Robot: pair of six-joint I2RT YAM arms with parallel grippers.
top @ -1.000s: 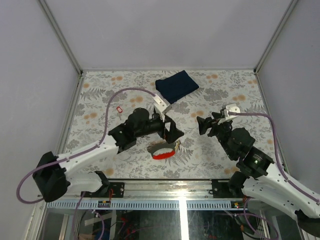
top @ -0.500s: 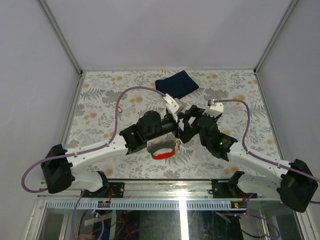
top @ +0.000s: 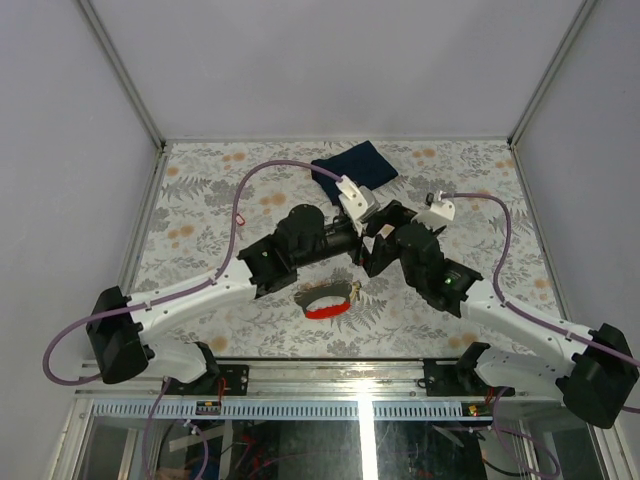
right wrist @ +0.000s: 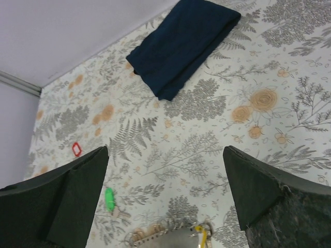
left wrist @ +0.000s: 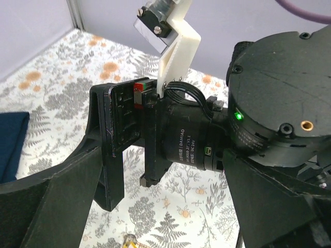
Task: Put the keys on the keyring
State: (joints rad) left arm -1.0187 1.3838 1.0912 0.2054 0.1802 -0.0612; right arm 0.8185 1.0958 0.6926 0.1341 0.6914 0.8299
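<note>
Left gripper (left wrist: 163, 170) and right gripper (right wrist: 165, 152), jaws apart and empty, meet at centre frame high above the table, with green-headed key (right wrist: 109, 198) and yellow-headed key (right wrist: 200, 235) beside the keyring.

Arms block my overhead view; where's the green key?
Right wrist view, lower left: the green key lies on the table just left of the keyring.
</note>
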